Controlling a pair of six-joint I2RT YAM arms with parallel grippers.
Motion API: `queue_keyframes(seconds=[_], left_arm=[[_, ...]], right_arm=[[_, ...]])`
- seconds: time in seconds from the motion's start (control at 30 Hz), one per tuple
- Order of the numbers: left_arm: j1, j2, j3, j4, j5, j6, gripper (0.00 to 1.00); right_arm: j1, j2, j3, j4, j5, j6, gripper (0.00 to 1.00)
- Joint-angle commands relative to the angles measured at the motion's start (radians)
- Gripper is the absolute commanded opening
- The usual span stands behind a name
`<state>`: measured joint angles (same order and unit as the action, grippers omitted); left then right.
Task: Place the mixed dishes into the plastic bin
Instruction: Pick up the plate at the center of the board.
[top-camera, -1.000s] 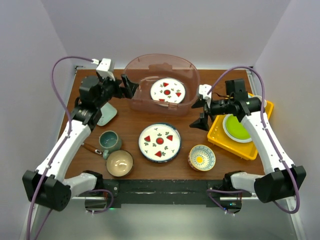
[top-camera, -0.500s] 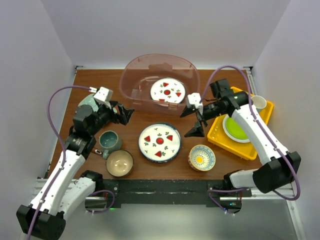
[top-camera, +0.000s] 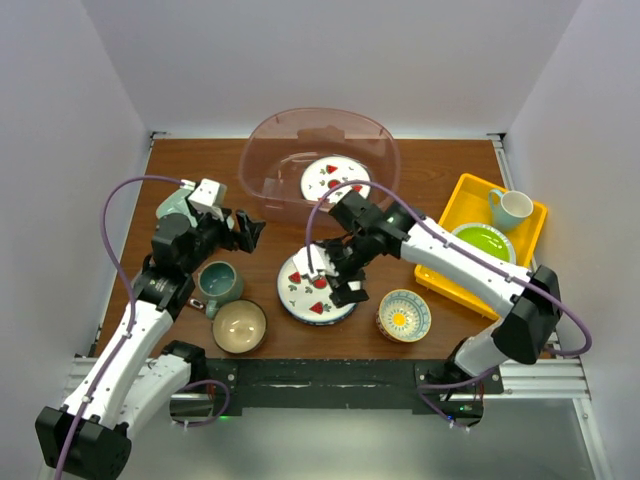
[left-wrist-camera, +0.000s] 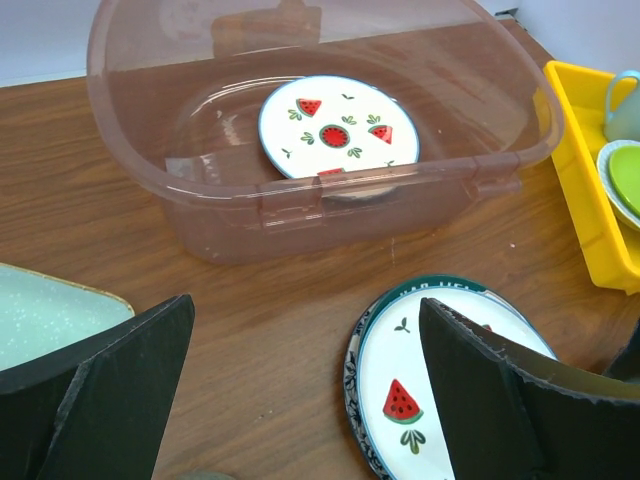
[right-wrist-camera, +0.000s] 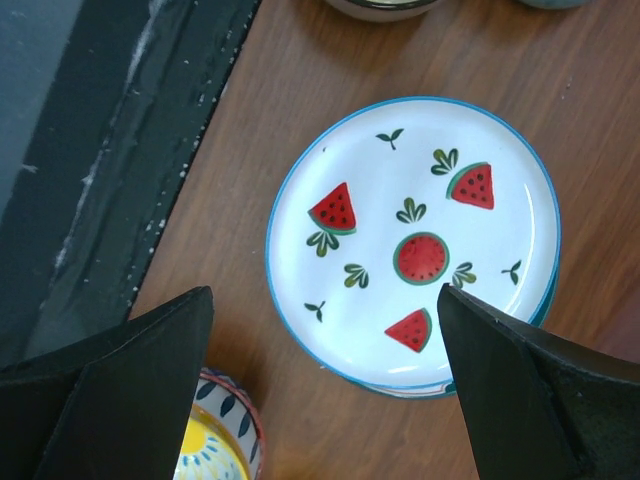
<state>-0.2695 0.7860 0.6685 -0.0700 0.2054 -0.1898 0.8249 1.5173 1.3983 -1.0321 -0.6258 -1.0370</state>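
first plate (top-camera: 335, 180) in bin (top-camera: 275, 165) | second plate (right-wrist-camera: 410, 240) before bin | mug (top-camera: 217, 281) left

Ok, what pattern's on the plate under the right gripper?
Plate: red watermelon slices, green leaves on white, teal rim; right wrist view.

You have bright, even light from above; shadows on the table (top-camera: 440, 170) are soft, and the plastic bin (left-wrist-camera: 250, 215) carries pale reflections (mild, along its walls).

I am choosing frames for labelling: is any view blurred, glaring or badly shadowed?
Top external: sharp, evenly lit, only soft shadows. Left wrist: the plastic bin wall carries faint reflections; its own fingers in the foreground are dark and featureless. Right wrist: the watermelon plate on the table is crisp, with no strong glare.
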Motion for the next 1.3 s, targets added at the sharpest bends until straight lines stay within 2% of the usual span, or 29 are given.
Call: queue_keyframes(seconds=[0.0, 0.23, 0.57, 1.27], left_arm=[[0.004, -0.002, 0.005, 0.033, -0.066, 0.023, 1.0], [0.006, -0.005, 0.005, 0.018, -0.116, 0.023, 1.0], [0.006, -0.004, 0.005, 0.009, -0.147, 0.024, 1.0], [0.006, -0.007, 0.002, 0.004, -0.159, 0.023, 1.0]], right_arm=[[0.106, -0.002, -0.025, 0.153, 0.231, 0.101, 0.98], [0.203, 0.023, -0.122, 0.291, 0.351, 0.173, 0.98], [0.338, 0.06, -0.265, 0.423, 0.439, 0.225, 0.97], [0.416, 0.029, -0.464, 0.67, 0.725, 0.316, 0.63]])
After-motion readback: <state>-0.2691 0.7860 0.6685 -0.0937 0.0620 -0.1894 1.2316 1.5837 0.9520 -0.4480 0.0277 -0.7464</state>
